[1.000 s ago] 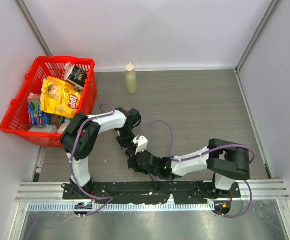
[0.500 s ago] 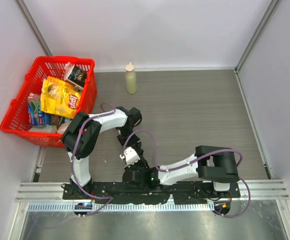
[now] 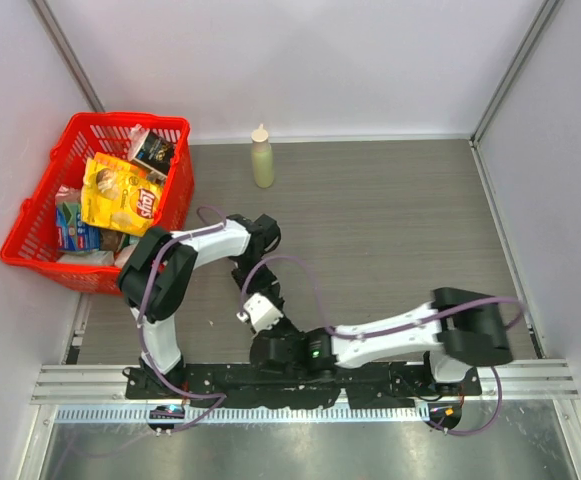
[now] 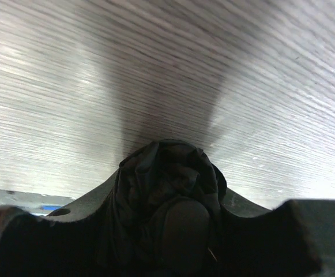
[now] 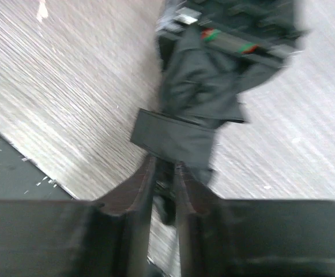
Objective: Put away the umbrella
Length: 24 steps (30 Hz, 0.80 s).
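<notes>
Clamping bunched umbrella [image 4: 167, 167] at lower centre, left tool [image 4: 164, 210] over worktop [image 4: 225, 57]. Right tool [image 5: 162, 170] nearly closed, tips at umbrella's fabric flap; whether it grips unclear.

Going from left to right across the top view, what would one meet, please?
Basket, bottle, right arm's elbow.

one brand readable here: "lay's", the red logo on the yellow chip bag [image 3: 120, 193] lying on top in the red basket [image 3: 120, 118]. the other packets [image 3: 153, 150] in that basket carry print too small to make out.
</notes>
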Tool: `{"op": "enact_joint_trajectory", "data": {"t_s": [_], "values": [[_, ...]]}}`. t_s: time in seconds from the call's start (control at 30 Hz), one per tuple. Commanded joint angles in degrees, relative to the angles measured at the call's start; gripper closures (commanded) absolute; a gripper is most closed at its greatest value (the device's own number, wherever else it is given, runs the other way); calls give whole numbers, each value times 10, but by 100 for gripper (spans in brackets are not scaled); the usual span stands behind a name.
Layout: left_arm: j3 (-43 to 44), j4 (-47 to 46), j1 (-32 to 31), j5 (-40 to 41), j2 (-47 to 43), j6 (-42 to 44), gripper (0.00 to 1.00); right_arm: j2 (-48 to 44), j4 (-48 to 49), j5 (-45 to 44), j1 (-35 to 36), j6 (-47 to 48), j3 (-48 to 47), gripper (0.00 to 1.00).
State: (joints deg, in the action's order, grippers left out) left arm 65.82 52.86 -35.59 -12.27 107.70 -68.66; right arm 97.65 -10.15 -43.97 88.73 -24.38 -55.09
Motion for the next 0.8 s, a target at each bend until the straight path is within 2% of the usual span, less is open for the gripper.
{"op": "enact_joint_trajectory", "data": {"t_s": [0.0,0.13,0.2,0.33,0.43,0.63,0.77], "values": [[-26,-23,11,174,-32,55,100,-190,-25,36,-26,1,4,69],[-25,-66,12,168,-78,61,100,-322,-62,75,-61,-47,7,55],[-23,-96,15,160,-107,62,100,-364,-99,129,-117,-95,22,54],[-35,-223,16,132,-189,92,100,-414,-172,254,-237,-155,80,55],[-56,-335,16,142,-265,154,100,-432,-193,286,-260,-171,107,55],[-82,-495,8,221,-376,371,100,-468,-214,267,-272,-196,140,55],[-118,-628,-53,324,-410,530,100,-509,-221,240,-278,-198,136,55]]}}
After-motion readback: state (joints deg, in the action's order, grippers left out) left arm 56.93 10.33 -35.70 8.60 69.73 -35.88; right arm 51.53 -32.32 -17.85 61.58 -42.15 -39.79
